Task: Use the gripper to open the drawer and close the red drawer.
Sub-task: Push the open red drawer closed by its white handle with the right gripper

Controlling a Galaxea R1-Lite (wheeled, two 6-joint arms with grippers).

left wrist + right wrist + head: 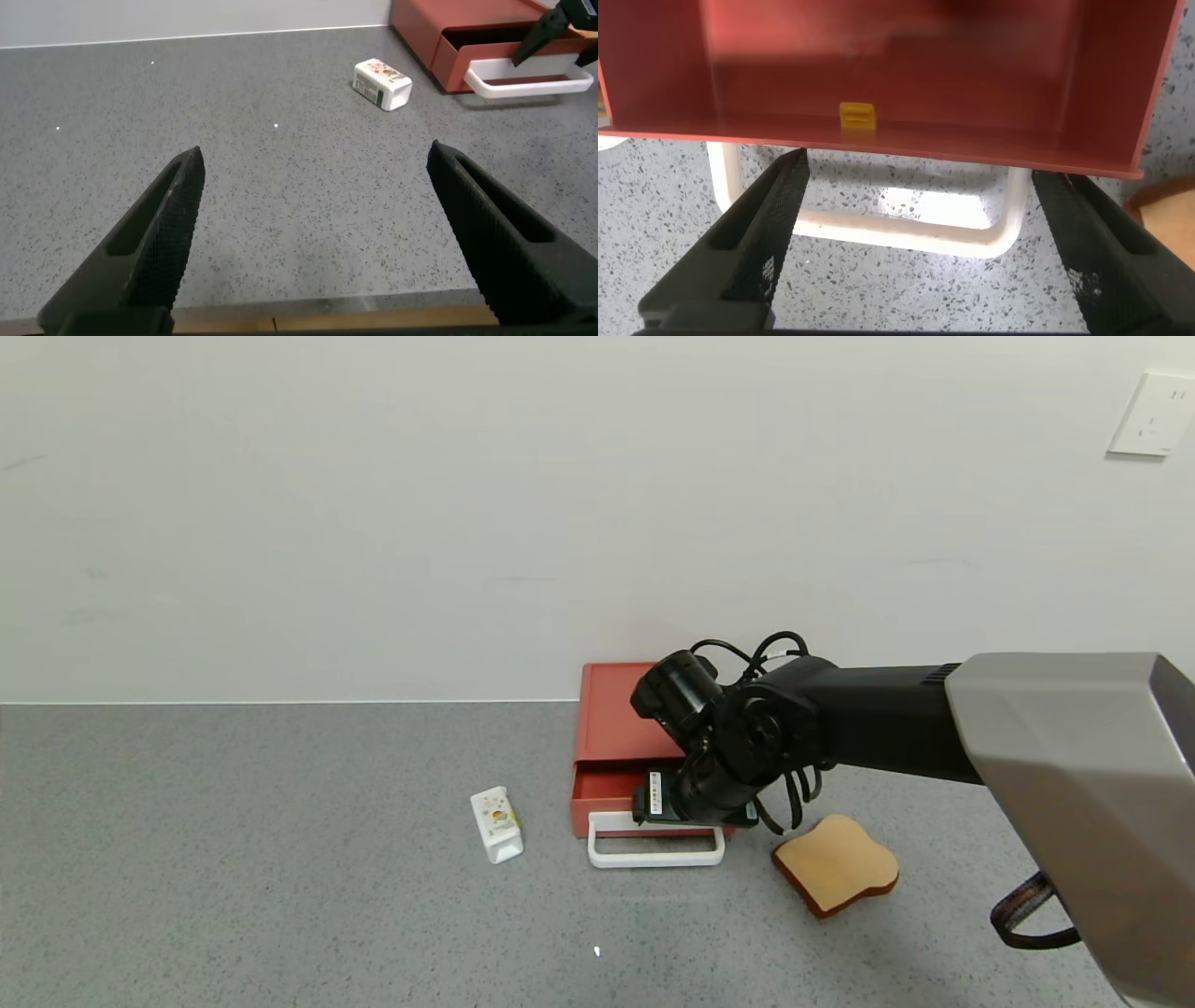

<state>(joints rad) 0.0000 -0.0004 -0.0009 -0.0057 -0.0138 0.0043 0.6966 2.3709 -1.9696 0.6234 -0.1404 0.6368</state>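
Observation:
The red drawer (616, 719) stands against the wall with its tray (597, 789) slid partly out and its white loop handle (653, 857) lying towards me. My right gripper (686, 817) hangs over the tray's front edge and the handle. In the right wrist view it (917, 173) is open and empty, its fingers (766, 233) spread either side of the handle (906, 229), above it. The open tray (896, 56) holds a small yellow piece (857, 115). My left gripper (316, 154) is open and empty, well above the table's near edge, far from the drawer (439, 28).
A small white carton (497, 823) lies left of the drawer. A toast slice (836, 875) lies to the drawer's right, near my right arm. The wall stands right behind the drawer. The grey speckled table (233, 859) stretches to the left.

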